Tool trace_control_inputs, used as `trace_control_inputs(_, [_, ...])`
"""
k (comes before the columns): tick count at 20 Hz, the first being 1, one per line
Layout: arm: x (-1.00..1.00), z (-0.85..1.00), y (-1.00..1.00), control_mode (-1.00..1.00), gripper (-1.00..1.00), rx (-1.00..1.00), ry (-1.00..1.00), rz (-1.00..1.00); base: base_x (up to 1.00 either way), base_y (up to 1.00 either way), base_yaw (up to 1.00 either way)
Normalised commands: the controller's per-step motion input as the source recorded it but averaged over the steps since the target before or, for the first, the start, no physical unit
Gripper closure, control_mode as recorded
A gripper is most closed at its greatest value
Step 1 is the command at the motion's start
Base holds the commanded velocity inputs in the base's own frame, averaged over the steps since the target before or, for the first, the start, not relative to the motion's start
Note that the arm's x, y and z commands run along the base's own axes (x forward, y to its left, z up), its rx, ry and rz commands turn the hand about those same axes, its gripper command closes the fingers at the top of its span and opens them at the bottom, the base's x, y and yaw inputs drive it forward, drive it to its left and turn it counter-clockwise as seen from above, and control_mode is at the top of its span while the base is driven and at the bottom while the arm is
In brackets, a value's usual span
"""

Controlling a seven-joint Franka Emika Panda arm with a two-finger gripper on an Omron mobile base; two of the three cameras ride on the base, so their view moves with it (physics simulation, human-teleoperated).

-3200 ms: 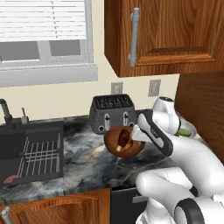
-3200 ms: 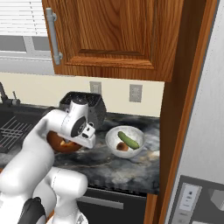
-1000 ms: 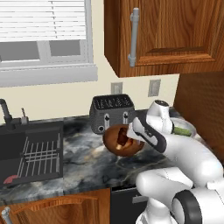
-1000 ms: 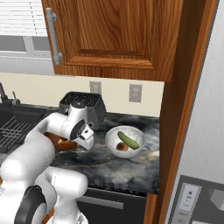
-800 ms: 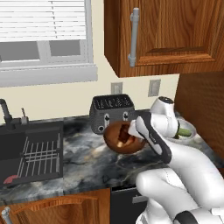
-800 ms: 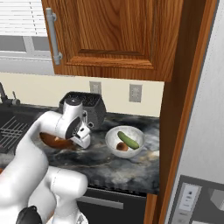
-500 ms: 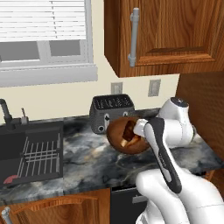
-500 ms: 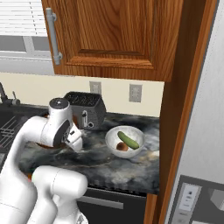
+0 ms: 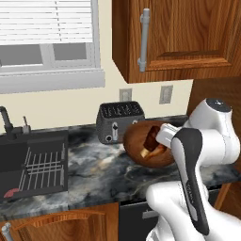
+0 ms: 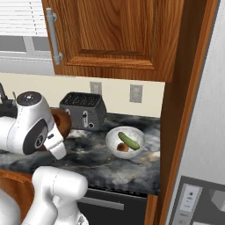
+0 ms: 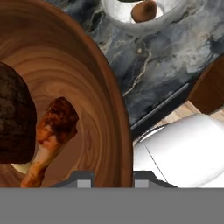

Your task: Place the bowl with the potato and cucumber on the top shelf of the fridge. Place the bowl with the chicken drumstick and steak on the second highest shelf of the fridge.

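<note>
Because the jaws pinch only the brown wooden bowl's rim, it hangs tilted above the table, drumstick and steak resting inside.

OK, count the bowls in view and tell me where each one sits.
2. The brown wooden bowl is held up at the gripper in front of the toaster; the pale speckled bowl rests on the counter right of the toaster.

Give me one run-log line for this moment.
gripper: jaws shut on brown bowl rim, lifted off counter | inside: chicken drumstick, steak | pale bowl with cucumber, potato: on counter
</note>
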Motion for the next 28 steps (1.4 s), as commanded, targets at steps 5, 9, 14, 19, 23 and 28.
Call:
trace_control_inputs(5, [-0.44, 0.16, 0.00, -1.00, 1.00, 0.00, -0.01, -0.09, 0.00, 0.00, 0.00])
trace_control_inputs(9, [0.00, 0.00, 0.00, 1.00, 1.00, 0.00, 0.00, 0.00, -0.11, 0.00, -0.02])
trace_control_inputs(14, [0.00, 0.00, 0.00, 1.00, 1.00, 0.00, 0.00, 0.00, -0.93, -0.10, -0.26])
trace_control_inputs(19, [0.00, 0.00, 0.00, 1.00, 1.00, 0.00, 0.00, 0.00, -1.00, -0.30, -0.43])
trace_control_inputs(23, [0.00, 0.00, 0.00, 1.00, 1.00, 0.00, 0.00, 0.00, -1.00, -0.43, -0.44])
trace_control_inputs(28, [0.00, 0.00, 0.00, 1.00, 1.00, 0.00, 0.00, 0.00, -0.68, -0.82, -0.36])
